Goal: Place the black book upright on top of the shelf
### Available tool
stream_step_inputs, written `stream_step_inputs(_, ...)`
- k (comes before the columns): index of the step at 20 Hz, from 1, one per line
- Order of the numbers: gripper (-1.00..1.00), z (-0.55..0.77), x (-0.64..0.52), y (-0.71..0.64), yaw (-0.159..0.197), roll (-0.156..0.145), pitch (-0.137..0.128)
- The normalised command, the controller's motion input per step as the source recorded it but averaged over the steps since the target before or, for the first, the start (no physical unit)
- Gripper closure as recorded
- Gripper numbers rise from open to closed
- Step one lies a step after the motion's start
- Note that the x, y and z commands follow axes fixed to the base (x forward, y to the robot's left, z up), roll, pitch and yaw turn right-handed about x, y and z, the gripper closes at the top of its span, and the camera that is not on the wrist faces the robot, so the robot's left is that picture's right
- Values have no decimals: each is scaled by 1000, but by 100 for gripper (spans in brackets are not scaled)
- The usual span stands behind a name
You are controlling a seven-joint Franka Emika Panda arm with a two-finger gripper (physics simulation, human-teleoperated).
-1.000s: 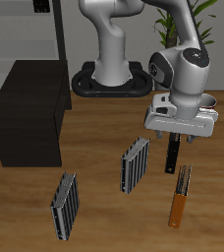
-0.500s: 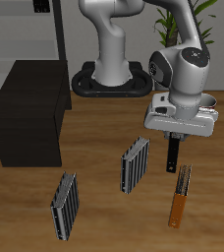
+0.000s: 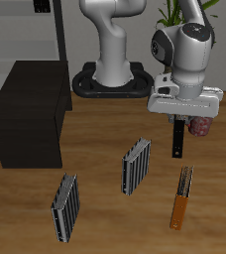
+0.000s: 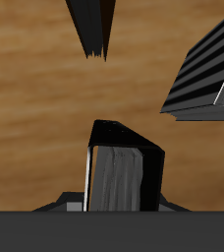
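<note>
My gripper is shut on the top end of the black book. The book hangs upright, its lower end clear of the table, above the gap between a grey striped book and the orange-brown book. In the wrist view the black book stands between my jaws with its pages showing. The shelf, a low matte black cabinet with a flat top, stands well off to the side, across the table from my gripper. Nothing rests on its top.
Two grey striped books stand on the table, the second near the front edge. An orange-brown book stands in front of my gripper. A small reddish object sits behind it. A tall open-frame shelving unit stands behind the shelf.
My gripper has risen with the black book in it, lifting the book's lower end off the table. The other books have not moved.
</note>
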Motion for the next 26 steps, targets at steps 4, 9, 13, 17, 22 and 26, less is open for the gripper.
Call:
stream_step_inputs(4,100,602,-176,-36,28,93,10)
stream_step_inputs(9,100,529,-147,-199,36,42,-4)
stream_step_inputs(13,100,471,-217,-259,22,7,-10)
stream_step_inputs(17,100,369,-119,-280,3,-14,-19)
stream_step_inputs(22,100,358,-143,-413,39,47,14)
stream_step_inputs(26,100,211,-48,-435,-17,30,32)
